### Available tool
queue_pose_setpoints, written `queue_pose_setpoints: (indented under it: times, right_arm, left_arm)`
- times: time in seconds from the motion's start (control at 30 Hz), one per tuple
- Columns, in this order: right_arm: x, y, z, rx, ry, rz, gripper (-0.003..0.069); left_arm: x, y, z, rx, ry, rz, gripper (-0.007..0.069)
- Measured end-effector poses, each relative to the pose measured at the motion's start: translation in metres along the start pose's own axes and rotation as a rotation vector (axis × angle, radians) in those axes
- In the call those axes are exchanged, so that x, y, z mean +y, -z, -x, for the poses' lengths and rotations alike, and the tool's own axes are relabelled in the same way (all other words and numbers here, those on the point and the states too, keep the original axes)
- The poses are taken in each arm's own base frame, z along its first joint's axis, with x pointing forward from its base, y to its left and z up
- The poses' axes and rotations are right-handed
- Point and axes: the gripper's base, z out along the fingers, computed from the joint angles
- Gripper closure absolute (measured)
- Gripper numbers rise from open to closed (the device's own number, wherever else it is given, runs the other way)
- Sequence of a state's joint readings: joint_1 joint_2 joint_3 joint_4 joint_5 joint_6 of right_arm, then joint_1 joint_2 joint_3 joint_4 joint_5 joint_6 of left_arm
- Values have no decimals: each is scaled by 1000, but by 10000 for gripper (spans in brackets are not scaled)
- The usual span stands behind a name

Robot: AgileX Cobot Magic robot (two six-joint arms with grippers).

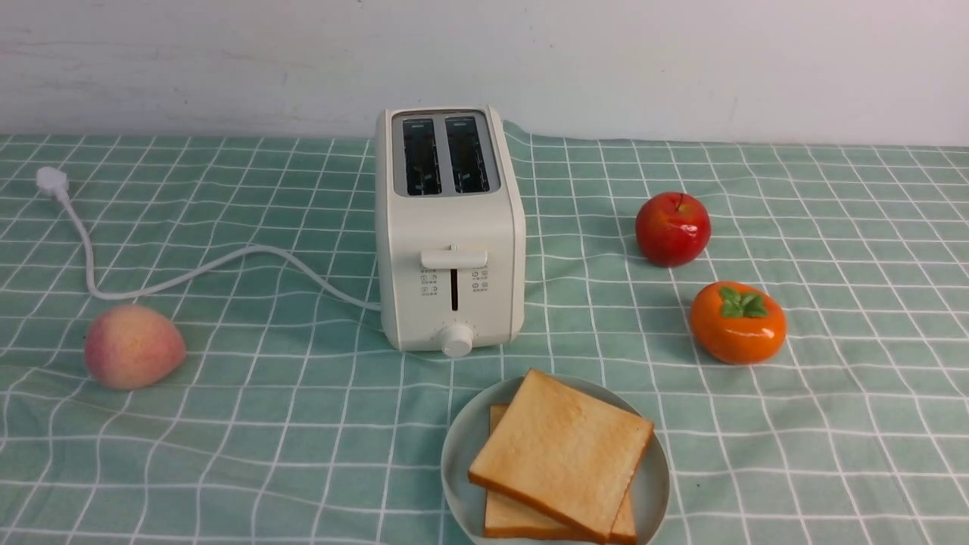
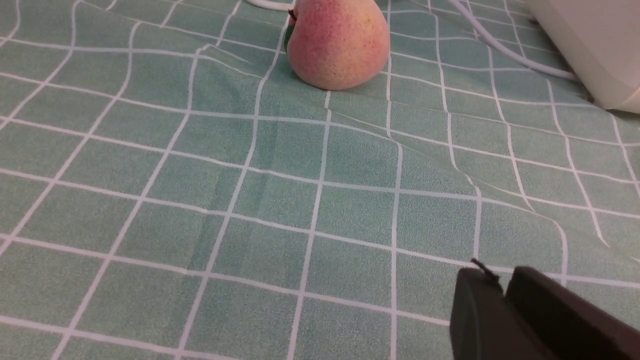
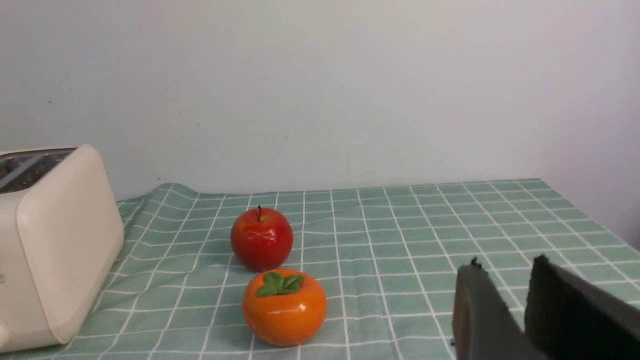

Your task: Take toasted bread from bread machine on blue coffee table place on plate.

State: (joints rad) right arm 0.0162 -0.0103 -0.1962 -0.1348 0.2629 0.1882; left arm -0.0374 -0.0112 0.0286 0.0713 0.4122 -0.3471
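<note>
Already plated: two slices of toasted bread lie stacked on the plate, the upper slice turned askew over the lower so the lower one's corners show beneath it. Plate sits just in front of the bread machine, whose two top slots stand dark and empty, lever up, round knob at the base. White cord trails off the machine's left side across the blue coffee table to a loose plug.

Left gripper: only the dark fingertips show in its wrist view, jaws nearly together with a thin slit between them, nothing in that slit. Ahead of the jaws, across a stretch of wrinkled cloth, rests a pink-yellow peach; beyond and off to one side of them, a corner of the bread machine and a run of cord.

Right gripper: two dark fingertips with a narrow clear gap, holding nothing. Ahead of these jaws and off to the side sit an orange persimmon with a green leaf cap and, just behind it, a red apple, the two close but apart. Farther out the same way, the machine's rounded end; pale wall behind.

Neither gripper shows in the front view.
</note>
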Motion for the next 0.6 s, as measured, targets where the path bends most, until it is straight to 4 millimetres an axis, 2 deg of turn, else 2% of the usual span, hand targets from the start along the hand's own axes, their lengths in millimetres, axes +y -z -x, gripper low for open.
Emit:
queue_pose_setpoints:
  times: [0.33, 0.43, 0.5, 0.6]
  right_arm:
    - [6, -1, -30, 216, 2, 67, 485]
    - [1, -7, -65, 282, 62, 46, 481]
    - [0, -8, -79, 321, 77, 42, 478]
    - [-1, -8, -81, 337, 77, 23, 475]
  left_arm:
    - [0, 0, 0, 0, 0, 0, 535]
    - [0, 0, 0, 0, 0, 0, 533]
    - [0, 0, 0, 0, 0, 0, 533]
    - [0, 0, 0, 0, 0, 0, 533]
